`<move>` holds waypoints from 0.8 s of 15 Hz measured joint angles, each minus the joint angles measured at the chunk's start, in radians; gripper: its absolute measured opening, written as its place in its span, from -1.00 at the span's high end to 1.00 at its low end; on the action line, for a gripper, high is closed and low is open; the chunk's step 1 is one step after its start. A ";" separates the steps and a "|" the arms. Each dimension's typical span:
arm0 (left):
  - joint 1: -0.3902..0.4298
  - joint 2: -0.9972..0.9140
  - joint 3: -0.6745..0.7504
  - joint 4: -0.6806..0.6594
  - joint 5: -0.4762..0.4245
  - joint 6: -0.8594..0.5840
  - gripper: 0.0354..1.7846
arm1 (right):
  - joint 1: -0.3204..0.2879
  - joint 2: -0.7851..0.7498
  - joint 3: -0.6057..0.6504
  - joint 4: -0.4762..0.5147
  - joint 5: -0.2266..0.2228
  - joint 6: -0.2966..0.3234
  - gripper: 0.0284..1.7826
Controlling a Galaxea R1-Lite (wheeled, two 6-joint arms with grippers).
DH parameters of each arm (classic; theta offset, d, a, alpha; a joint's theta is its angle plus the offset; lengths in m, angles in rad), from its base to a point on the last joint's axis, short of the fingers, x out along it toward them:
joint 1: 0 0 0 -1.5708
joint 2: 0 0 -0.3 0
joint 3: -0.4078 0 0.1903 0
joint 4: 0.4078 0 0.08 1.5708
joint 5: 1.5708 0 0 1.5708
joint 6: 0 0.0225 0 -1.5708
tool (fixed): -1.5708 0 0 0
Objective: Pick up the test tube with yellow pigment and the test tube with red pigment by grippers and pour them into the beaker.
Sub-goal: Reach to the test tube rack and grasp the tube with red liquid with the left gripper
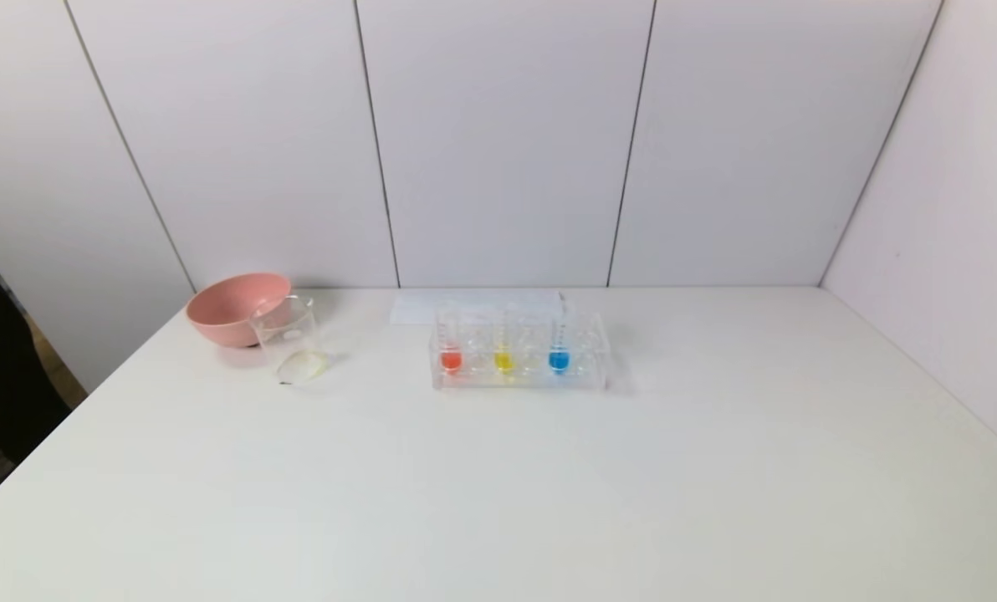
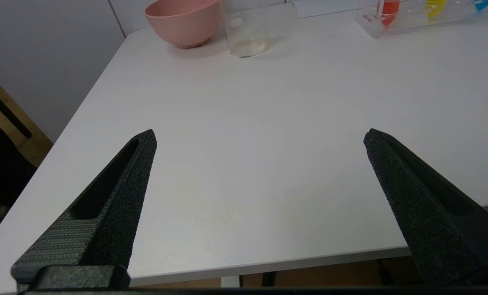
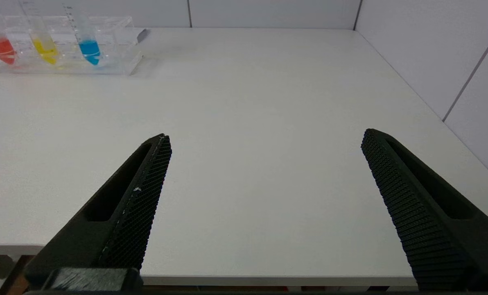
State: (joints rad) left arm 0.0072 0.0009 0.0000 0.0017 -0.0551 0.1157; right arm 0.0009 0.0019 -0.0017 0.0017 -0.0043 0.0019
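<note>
Nothing of the task looks done yet: in the head view the slim clear test tube with red pigment (image 1: 450,355) and the slim clear test tube with yellow pigment (image 1: 503,358) stand upright in the clear plastic rack (image 1: 586,378) near the table's middle, with the blue-liquid tube (image 1: 559,357) at their 3 o'clock. The small clear glass beaker (image 1: 291,347) sits at 9 o'clock from the rack, well apart, just in front of the pink round bowl (image 1: 229,308). The black left gripper (image 2: 260,137) and black right gripper (image 3: 265,137) hover by the near edge of the white table (image 1: 498,502), both spread wide and empty, far from the rack; both picks and both pours remain
</note>
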 joint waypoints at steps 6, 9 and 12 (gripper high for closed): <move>0.000 0.000 0.000 0.000 0.000 0.000 -0.99 | 0.000 0.000 0.000 0.000 0.000 0.000 -0.91; 0.000 0.000 0.000 0.000 0.000 0.000 -0.99 | 0.000 0.000 0.000 0.000 0.000 0.000 -0.91; 0.000 0.000 0.000 0.000 0.000 0.000 -0.99 | 0.000 0.000 0.000 0.000 0.000 0.000 -0.91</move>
State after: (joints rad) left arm 0.0072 0.0009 0.0000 0.0017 -0.0547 0.1157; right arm 0.0009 0.0019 -0.0013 0.0017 -0.0043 0.0023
